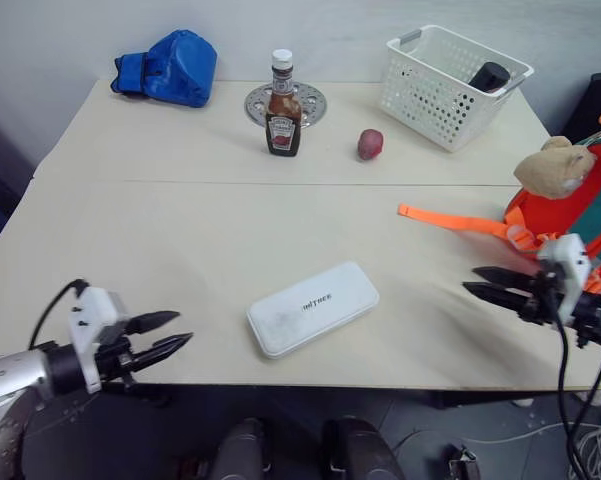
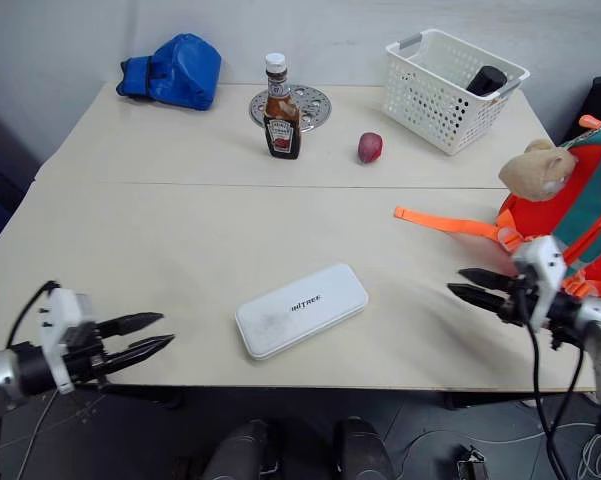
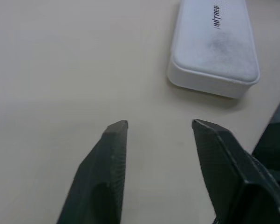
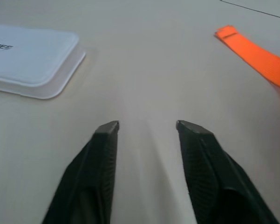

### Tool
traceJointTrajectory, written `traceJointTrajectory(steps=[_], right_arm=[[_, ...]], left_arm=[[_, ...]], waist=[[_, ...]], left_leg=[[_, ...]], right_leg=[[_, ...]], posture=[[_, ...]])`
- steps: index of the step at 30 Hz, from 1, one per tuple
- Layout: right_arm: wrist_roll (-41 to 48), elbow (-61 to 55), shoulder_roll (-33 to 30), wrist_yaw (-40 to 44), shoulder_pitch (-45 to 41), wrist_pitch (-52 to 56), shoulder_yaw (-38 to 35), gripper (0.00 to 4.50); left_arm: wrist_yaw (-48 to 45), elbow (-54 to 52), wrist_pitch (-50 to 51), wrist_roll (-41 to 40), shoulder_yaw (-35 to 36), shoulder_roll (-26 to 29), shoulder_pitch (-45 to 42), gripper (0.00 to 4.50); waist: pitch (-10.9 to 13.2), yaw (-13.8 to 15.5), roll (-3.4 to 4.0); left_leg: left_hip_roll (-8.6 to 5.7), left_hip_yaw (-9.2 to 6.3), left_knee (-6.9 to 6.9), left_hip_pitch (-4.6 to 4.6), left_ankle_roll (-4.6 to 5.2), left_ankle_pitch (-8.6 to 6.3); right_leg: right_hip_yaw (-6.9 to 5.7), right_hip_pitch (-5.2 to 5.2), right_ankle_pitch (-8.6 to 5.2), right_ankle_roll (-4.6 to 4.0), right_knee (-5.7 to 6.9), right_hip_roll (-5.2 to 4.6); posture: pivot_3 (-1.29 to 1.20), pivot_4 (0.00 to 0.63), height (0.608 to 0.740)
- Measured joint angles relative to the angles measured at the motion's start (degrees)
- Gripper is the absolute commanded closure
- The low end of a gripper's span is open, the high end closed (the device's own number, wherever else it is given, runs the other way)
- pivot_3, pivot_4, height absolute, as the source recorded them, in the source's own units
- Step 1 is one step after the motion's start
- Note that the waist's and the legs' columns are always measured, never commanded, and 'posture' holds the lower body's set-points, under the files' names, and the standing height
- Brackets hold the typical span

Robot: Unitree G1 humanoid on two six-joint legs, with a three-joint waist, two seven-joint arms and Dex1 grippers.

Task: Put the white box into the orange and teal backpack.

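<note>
The white box (image 1: 312, 308) lies flat on the table (image 1: 180, 230) near its front edge, at centre. At nine o'clock from it, well apart, hangs the left gripper (image 1: 170, 335), over the table near its front edge; at three o'clock hangs the right gripper (image 1: 485, 281), just before the orange and teal backpack (image 1: 580, 215). A strap (image 1: 450, 217) runs out from the backpack at nine o'clock. Behind, at twelve o'clock, stands a bottle (image 1: 283, 106) before a disc (image 1: 308, 98); a fruit (image 1: 370, 144) lies at one o'clock, a basket (image 1: 450, 85) also at one, a bundle (image 1: 170, 67) at eleven.
</note>
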Motion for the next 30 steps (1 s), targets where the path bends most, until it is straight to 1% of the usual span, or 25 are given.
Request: traceJointTrajectory(steps=[1, 3, 4, 8, 11, 15, 19, 21, 24, 30], right_arm=[[-0.7, -0.2, 1.1, 0.3, -1.7, -0.1, 2.5, 3.83], [-2.3, 0.2, 2.7, 0.6, -4.2, -0.2, 6.5, 4.49], [-3.1, 0.5, 3.1, 0.7, -5.4, -0.3, 7.7, 4.50], [-6.7, 4.9, 4.4, 1.4, -11.5, -1.8, 12.0, 4.50], [-10.0, 7.8, 6.0, 1.3, -14.1, -4.2, 15.2, 4.50], [-12.9, 9.9, 8.4, 0.8, -14.9, -5.6, 18.0, 4.50], [-13.2, 8.5, 9.1, 1.0, -15.0, -5.9, 18.3, 4.50], [-12.8, 5.9, 9.0, 1.4, -13.9, -5.2, 18.2, 4.50], [-11.2, -0.1, 8.5, 2.2, -9.0, -2.9, 18.2, 4.50], [-9.6, -6.7, 8.2, 1.7, -3.2, 0.2, 18.0, 4.50]], left_arm=[[-0.2, 0.0, -0.2, 0.7, -3.0, 0.1, -1.9, 3.56], [-0.8, 0.2, -0.8, 2.1, -7.6, 0.2, -4.8, 4.20], [-1.0, 0.4, -1.1, 2.9, -9.2, 0.3, -5.8, 4.48], [-1.6, 2.8, -2.4, 7.4, -17.2, 0.7, -11.0, 4.48], [-1.8, 5.2, -3.8, 11.0, -22.2, 0.7, -13.3, 4.48], [-1.9, 9.6, -6.7, 14.7, -25.4, 0.2, -16.0, 4.48], [-2.0, 12.4, -8.3, 16.2, -27.0, -1.3, -19.0, 4.48], [-2.2, 13.7, -8.6, 16.4, -27.6, -1.8, -20.5, 4.48], [-2.0, 17.2, -9.6, 17.8, -28.1, -2.6, -23.4, 4.48], [-0.9, 21.2, -10.9, 18.7, -28.0, -5.0, -26.4, 4.48]], waist=[[0.0, 0.0, 0.00], [0.0, 0.0, 0.00], [0.0, 0.0, 0.01], [0.0, 0.0, 0.01], [0.0, 0.0, 0.01], [0.0, 0.0, 0.01], [0.0, 0.0, 0.01], [0.0, 0.0, 0.01], [0.0, 0.4, 0.01], [0.0, 0.0, 0.01]], left_leg=[[-0.01, 0.00, 0.04, 0.01, 0.01, 0.02], [-0.04, 0.03, 0.06, 0.01, 0.02, 0.02], [-0.04, 0.02, 0.05, 0.00, 0.01, 0.02], [-0.03, 0.01, 0.05, 0.03, -0.01, 0.02], [-0.02, 0.00, 0.05, 0.05, -0.03, 0.01], [-0.02, -0.02, 0.07, 0.05, -0.04, 0.02], [-0.02, -0.02, 0.15, 0.04, -0.03, 0.02], [-0.02, -0.05, 0.15, 0.05, -0.03, 0.02], [-0.02, -0.17, 0.14, 0.03, -0.04, 0.02], [-0.02, -0.16, 0.19, 0.03, -0.05, 0.04]], right_leg=[[0.00, 0.01, 0.00, 0.00, 0.06, 0.00], [0.02, -0.01, 0.00, 0.00, 0.11, -0.02], [0.02, -0.04, 0.00, 0.00, 0.14, -0.02], [-0.01, -0.06, 0.01, 0.02, 0.25, -0.01], [-0.05, -0.07, 0.02, 0.03, 0.30, -0.01], [-0.08, -0.07, 0.02, 0.03, 0.35, -0.01], [-0.08, -0.06, 0.03, 0.06, 0.39, -0.02], [-0.09, -0.05, 0.03, 0.06, 0.43, -0.02], [-0.22, -0.05, 0.03, 0.06, 0.46, -0.02], [-0.20, -0.02, 0.05, 0.08, 0.48, -0.02]], posture=[[0.00, 0.150, 0.740], [0.00, 0.150, 0.740], [0.00, 0.150, 0.740], [0.00, 0.150, 0.740], [0.00, 0.150, 0.740], [0.00, 0.150, 0.740], [0.00, 0.150, 0.740], [0.00, 0.150, 0.740], [0.00, 0.150, 0.740], [0.00, 0.150, 0.740]])
